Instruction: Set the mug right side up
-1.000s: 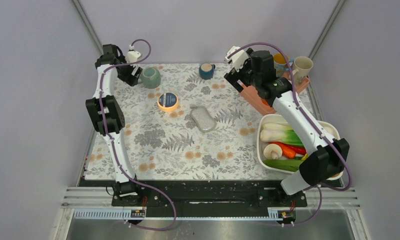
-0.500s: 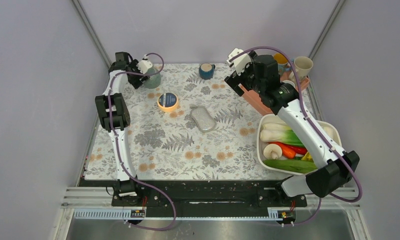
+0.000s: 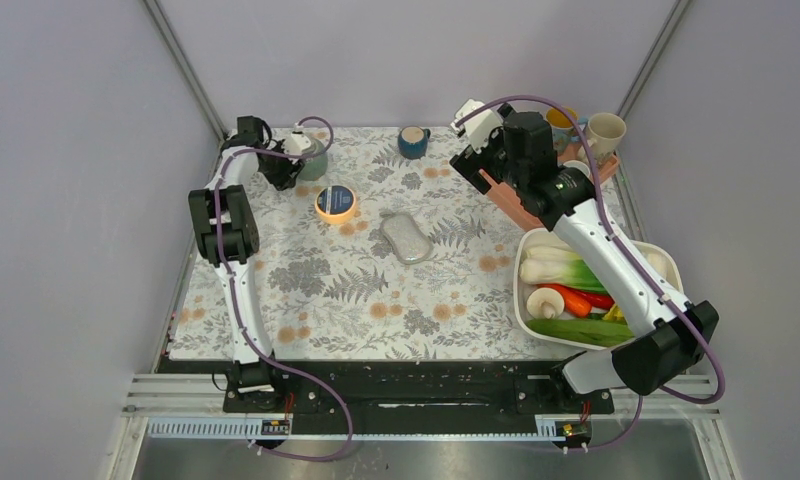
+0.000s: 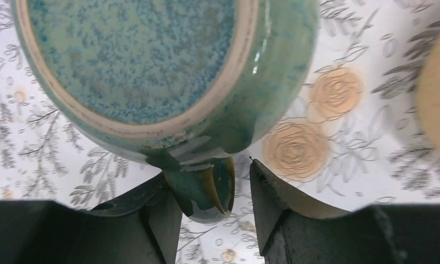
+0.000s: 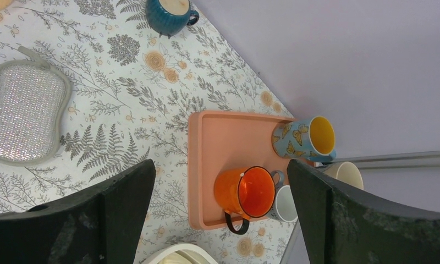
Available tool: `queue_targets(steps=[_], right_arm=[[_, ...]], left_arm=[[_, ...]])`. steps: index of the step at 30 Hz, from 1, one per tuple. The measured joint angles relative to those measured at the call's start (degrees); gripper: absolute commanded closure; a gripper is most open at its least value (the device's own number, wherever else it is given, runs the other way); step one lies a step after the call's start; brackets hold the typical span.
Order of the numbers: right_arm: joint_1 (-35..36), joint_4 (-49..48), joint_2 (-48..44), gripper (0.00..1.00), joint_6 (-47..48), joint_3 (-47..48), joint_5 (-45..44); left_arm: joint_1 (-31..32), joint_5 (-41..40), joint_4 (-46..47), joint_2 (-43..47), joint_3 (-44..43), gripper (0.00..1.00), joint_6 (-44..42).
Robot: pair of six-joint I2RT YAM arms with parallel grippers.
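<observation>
Since a second ago the left arm (image 3: 221, 200) has swung in over the far left corner of the table (image 3: 376, 300), and the left pincer (image 4: 209, 181) has narrowed. The right arm (image 3: 596, 240) reaches above the pink tray (image 5: 229, 132), with the right pincer (image 5: 220, 165) spread wide and empty. The green mug (image 4: 152, 66) stands upside down in that far left corner, base up. Part open, the left pincer straddles the mug's handle (image 4: 204, 190), with one finger against it and a gap at the other.
</observation>
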State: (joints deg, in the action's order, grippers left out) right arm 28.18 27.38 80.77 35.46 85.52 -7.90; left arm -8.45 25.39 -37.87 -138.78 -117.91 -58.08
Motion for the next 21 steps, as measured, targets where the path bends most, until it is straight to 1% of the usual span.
queue_targets(steps=[4,6,10,13,16,18,21], right_arm=[[0.2,0.1,0.0,0.01,0.5,-0.5,-0.8],[0.3,0.2,0.0,0.0,0.7,-1.0,-1.4],[0.3,0.5,0.0,0.01,0.7,-2.6,-1.8],[0.3,1.1,0.0,0.01,0.8,-3.4,-2.2],[0.3,1.2,0.0,0.01,1.2,-3.5,-2.8],[0.3,1.2,-0.1,0.01,1.7,-3.5,-3.5],[0.3,1.2,-0.5,0.01,2.0,-3.8,-4.2]], left_arm=[[0.5,2.2,-1.4,1.3,1.2,0.4,3.6],[0.7,2.2,-1.1,1.7,1.2,0.41,8.1],[1.1,0.7,1.5,1.9,0.6,0.55,18.4],[1.1,-0.6,1.6,1.9,-0.7,0.61,22.7],[1.2,-2.3,1.5,1.4,-2.4,0.81,24.9],[1.2,-2.6,1.2,0.7,-3.8,0.99,25.0],[1.3,-4.1,1.9,0.4,-4.0,1.0,25.3]])
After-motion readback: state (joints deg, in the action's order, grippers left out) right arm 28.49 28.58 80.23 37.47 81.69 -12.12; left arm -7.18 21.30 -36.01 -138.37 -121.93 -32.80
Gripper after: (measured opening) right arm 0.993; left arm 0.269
